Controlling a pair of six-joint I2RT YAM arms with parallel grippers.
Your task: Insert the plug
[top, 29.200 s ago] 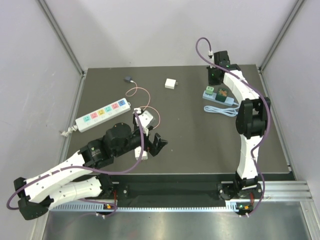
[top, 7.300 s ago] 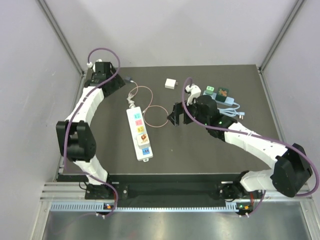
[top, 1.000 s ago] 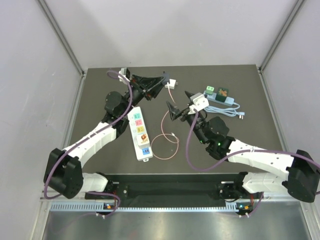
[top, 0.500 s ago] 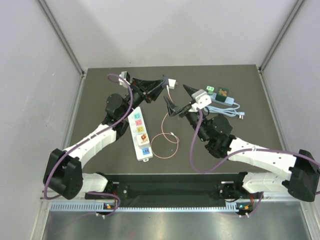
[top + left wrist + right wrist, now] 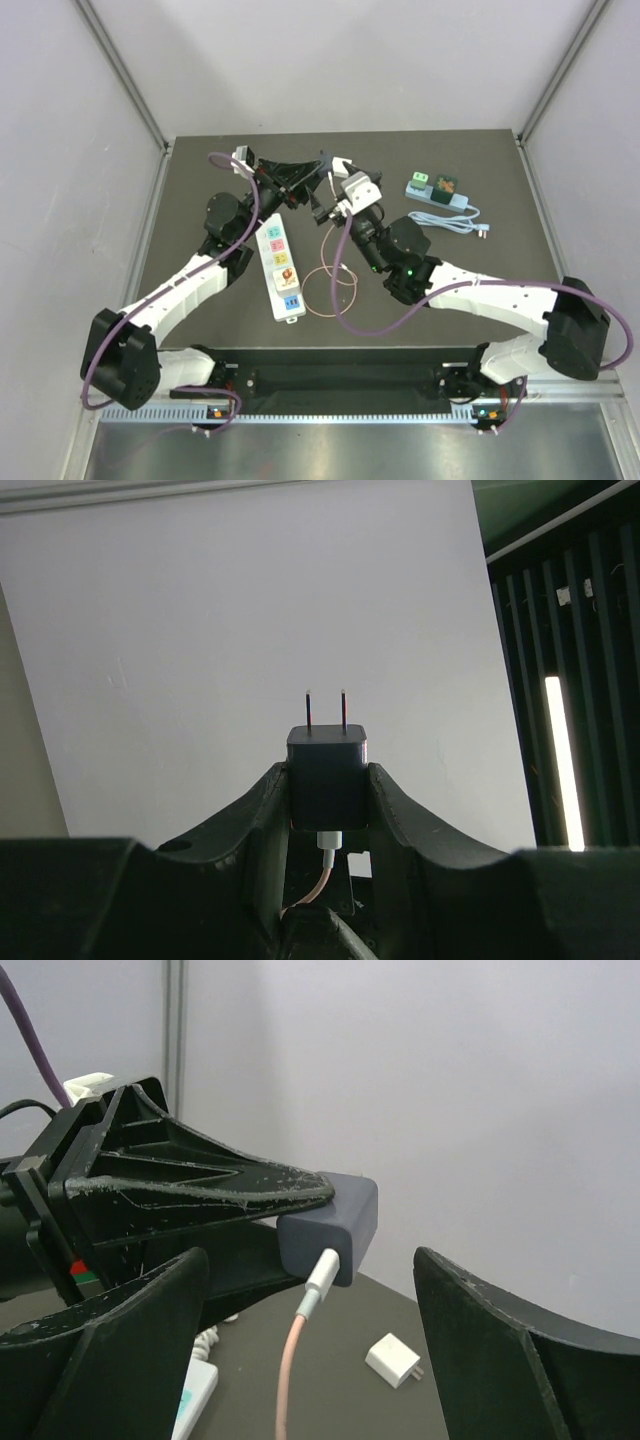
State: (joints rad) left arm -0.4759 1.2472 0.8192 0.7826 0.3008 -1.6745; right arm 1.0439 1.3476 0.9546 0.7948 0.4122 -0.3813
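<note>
The plug point(image 5: 328, 770) is a dark cube with two prongs pointing up and a pink cable point(image 5: 290, 1360) out of its base. My left gripper point(image 5: 328, 780) is shut on it and holds it in the air above the table's far part point(image 5: 322, 182). My right gripper point(image 5: 310, 1290) is open, its two fingers standing wide to either side of the plug point(image 5: 335, 1225) without touching it. In the top view the right gripper point(image 5: 326, 197) sits right against the left gripper point(image 5: 316, 180). The white power strip point(image 5: 278, 265) lies on the table below the left arm, with one adapter in it.
A white charger point(image 5: 398, 1360) lies on the dark table behind the grippers. A green and blue block with a pale cable point(image 5: 438, 192) rests at the back right. The pink cable loops on the table point(image 5: 330, 280) beside the strip. Grey walls enclose the table.
My right gripper has swung left, up to the held plug, and its fingers now flank it. The left gripper has closed on the plug and lifted it.
</note>
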